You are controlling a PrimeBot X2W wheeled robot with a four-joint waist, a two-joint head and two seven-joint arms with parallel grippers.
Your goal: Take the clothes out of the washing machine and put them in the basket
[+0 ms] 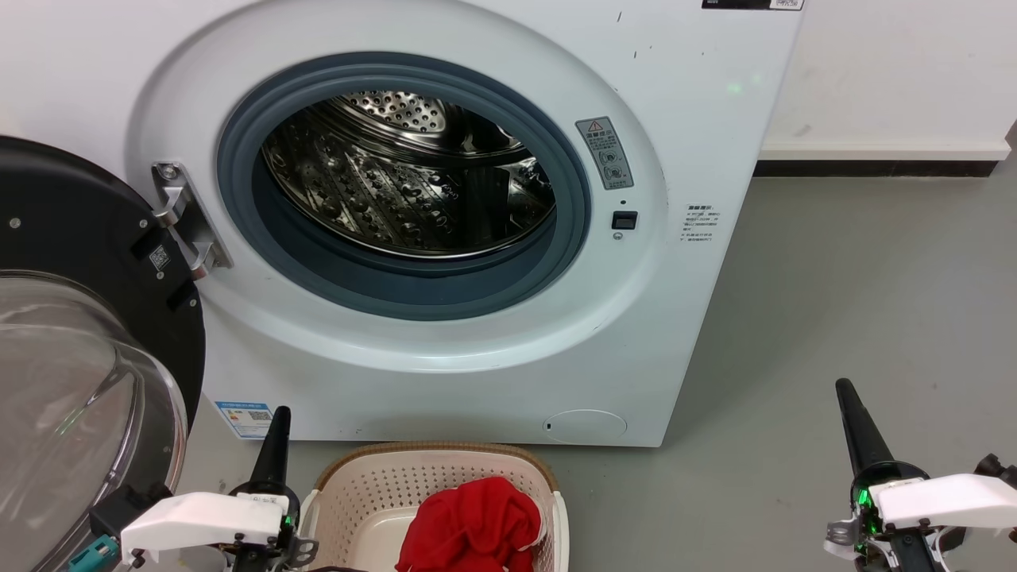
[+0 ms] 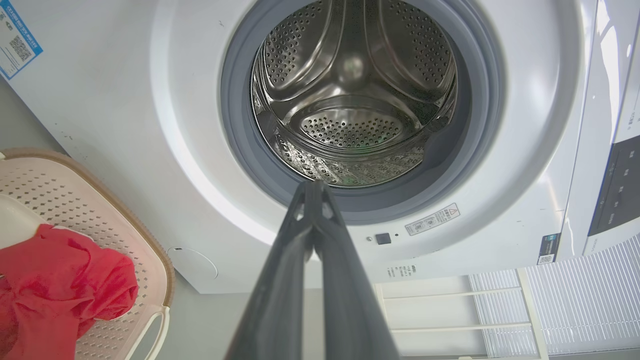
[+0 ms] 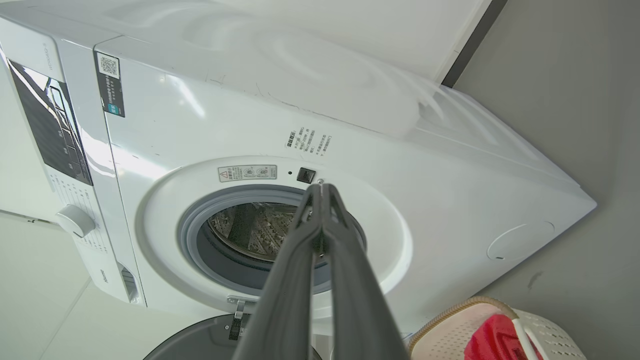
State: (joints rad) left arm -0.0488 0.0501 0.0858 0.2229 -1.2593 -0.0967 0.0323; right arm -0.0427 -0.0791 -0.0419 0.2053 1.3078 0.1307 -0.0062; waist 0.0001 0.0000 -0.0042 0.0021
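- The basket point(image 1: 349, 485) sits on the floor point(image 1: 834, 278) just in front of the machine point(image 1: 477, 389); red clothes point(image 1: 469, 528) lie bunched inside it.
- The drum point(image 1: 413, 183) shows bare perforated steel, and the door point(image 1: 79, 334) hangs wide to the left.
- Left gripper point(image 1: 280, 415), fingers pressed together, grips nothing, just left of the basket.
- Right gripper point(image 1: 844, 389), likewise closed on nothing, hovers over the floor well right of the basket.

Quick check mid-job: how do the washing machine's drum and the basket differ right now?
The drum is shiny steel and what shows of it looks empty; the basket is cream plastic and holds the red clothes. The drum opens frontward through a grey gasket; the basket opens upward on the floor. Both have perforated walls.
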